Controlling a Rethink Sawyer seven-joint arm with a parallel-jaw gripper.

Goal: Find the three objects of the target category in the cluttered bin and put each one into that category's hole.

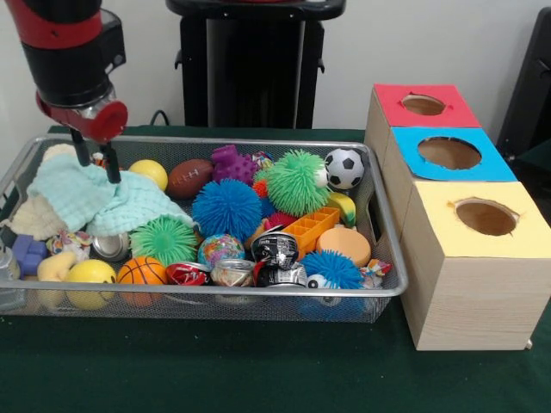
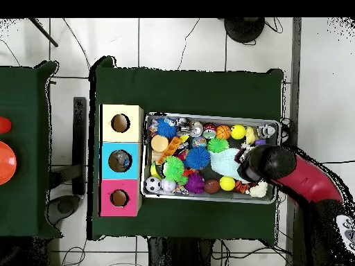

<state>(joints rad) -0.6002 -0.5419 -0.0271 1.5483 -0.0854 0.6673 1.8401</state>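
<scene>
The wire-mesh bin was set mid-table, beside three wooden boxes. The gripper was seen spread over a soft mint cloth; overhead, the arm hid it.

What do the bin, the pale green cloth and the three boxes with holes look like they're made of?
The bin looks like silver wire mesh with a rounded metal rim: you can see through its walls.
The pale green cloth seems a soft woven fabric, rumpled and textured.
The three boxes look like light wood, judging by the grain, with matte red, blue and yellow tops, possibly paper or paint.
</scene>
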